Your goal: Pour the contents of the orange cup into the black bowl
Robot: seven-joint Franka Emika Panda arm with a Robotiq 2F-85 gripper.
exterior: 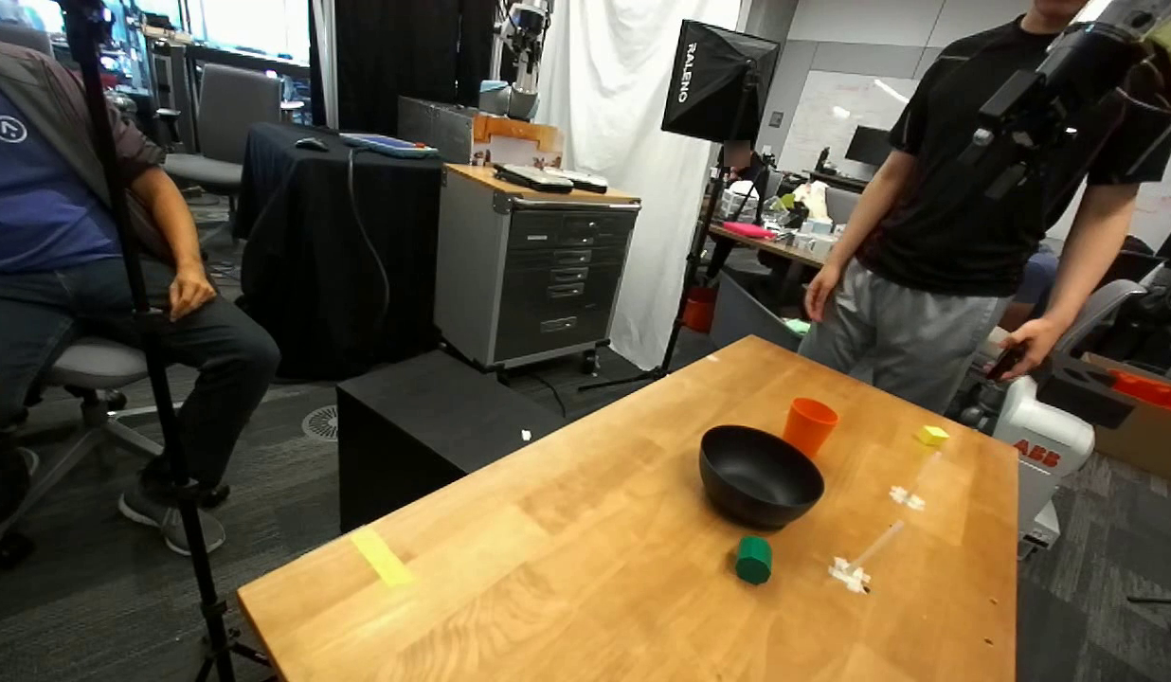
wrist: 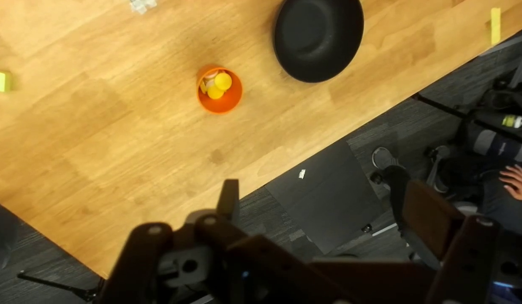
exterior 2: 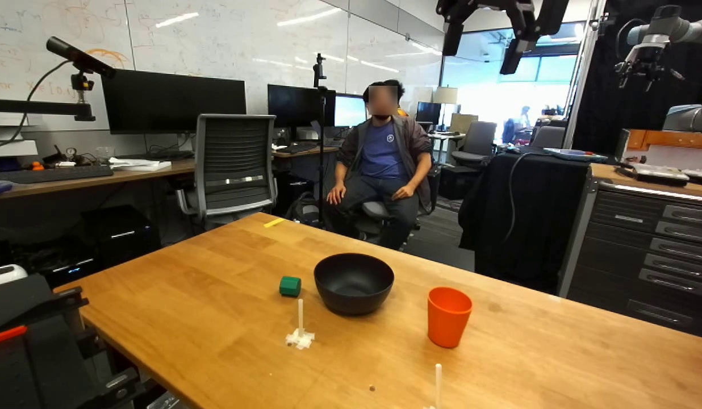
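The orange cup (exterior: pixel 811 431) stands upright on the wooden table, beside the black bowl (exterior: pixel 758 478). The cup (exterior 2: pixel 447 321) and the bowl (exterior 2: pixel 354 292) stand apart in an exterior view. In the wrist view the cup (wrist: pixel 226 102) holds yellow and pale round pieces (wrist: pixel 223 81). The bowl (wrist: pixel 301 38) in the wrist view has nothing in it. My gripper (wrist: pixel 328 204) is open with nothing between its fingers. It hangs high above the table in both exterior views (exterior 2: pixel 483 52), (exterior: pixel 1002 156), well above the cup and bowl.
A green block (exterior 2: pixel 290 286) lies beside the bowl. A yellow block (exterior: pixel 931 437) lies near the table's edge. Thin white upright pegs (exterior 2: pixel 300 318), (exterior 2: pixel 438 383) are taped to the table (exterior: pixel 548 530). A person (exterior: pixel 964 189) stands at the table's end; another sits (exterior 2: pixel 382 153) beyond it.
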